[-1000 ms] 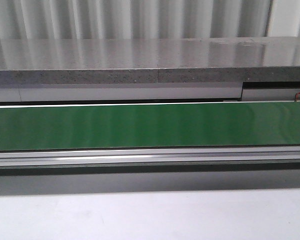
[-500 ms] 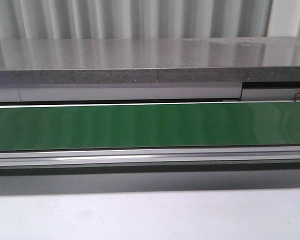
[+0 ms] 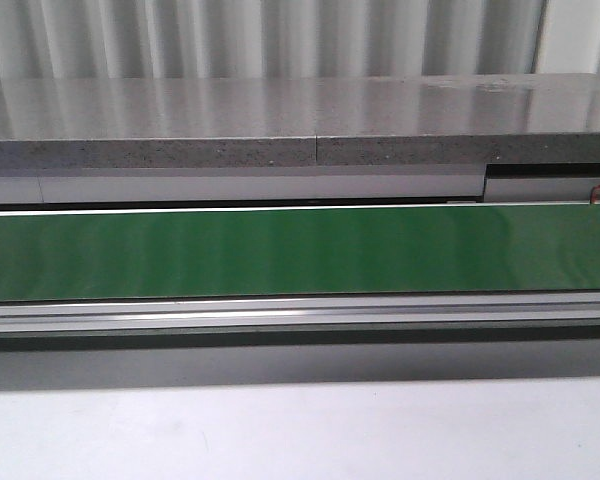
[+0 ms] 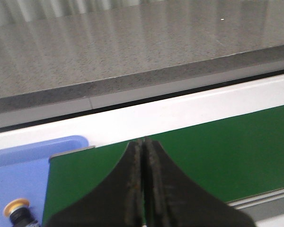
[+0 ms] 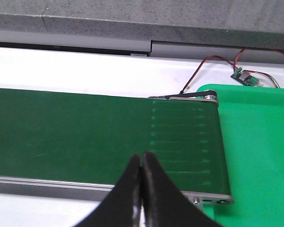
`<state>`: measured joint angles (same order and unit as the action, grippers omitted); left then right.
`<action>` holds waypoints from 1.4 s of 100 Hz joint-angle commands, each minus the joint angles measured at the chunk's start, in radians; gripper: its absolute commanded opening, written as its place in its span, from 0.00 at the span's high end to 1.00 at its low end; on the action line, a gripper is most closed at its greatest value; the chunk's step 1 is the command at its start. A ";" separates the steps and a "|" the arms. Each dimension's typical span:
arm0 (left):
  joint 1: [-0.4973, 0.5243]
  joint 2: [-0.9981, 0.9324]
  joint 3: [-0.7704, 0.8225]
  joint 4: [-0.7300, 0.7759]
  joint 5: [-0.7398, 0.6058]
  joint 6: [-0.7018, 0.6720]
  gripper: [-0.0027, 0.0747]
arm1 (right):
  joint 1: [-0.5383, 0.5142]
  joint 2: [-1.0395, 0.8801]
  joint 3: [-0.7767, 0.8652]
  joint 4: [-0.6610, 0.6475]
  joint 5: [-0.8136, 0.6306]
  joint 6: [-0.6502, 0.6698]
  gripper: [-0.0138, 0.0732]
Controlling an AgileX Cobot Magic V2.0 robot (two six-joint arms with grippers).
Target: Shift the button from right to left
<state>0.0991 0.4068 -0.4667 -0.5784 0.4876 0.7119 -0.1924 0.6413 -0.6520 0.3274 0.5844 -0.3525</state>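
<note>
No periwinkle-blue scalloped button shows in any view. My left gripper (image 4: 143, 142) is shut and empty, hanging over the left end of the green conveyor belt (image 4: 217, 151). My right gripper (image 5: 142, 156) is shut and empty over the right end of the belt (image 5: 85, 132). A small piece with a round orange cap and a dark body (image 4: 17, 206) lies on the blue tray (image 4: 19, 165) beside the belt's left end. Neither gripper shows in the front view, which holds only the bare belt (image 3: 300, 250).
A green tray (image 5: 260, 151) sits past the belt's right end, with nothing on the part I see. A small circuit board with red and black wires (image 5: 246, 75) lies behind it. A grey stone ledge (image 3: 300, 125) runs behind the belt; a white table (image 3: 300, 430) lies in front.
</note>
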 commanded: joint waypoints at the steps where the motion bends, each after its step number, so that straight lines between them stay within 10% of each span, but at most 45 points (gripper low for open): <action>1: -0.025 -0.033 -0.004 0.165 -0.093 -0.216 0.99 | 0.001 -0.002 -0.024 0.015 -0.066 -0.008 0.92; 39: -0.052 -0.238 0.186 0.628 -0.220 -0.689 0.99 | 0.001 -0.002 -0.024 0.015 -0.066 -0.008 0.92; 140: -0.109 -0.448 0.490 0.723 -0.447 -0.824 0.99 | 0.001 -0.002 -0.024 0.015 -0.064 -0.008 0.92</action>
<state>-0.0025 -0.0045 -0.0016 0.1376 0.1342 -0.0996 -0.1924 0.6413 -0.6520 0.3274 0.5844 -0.3525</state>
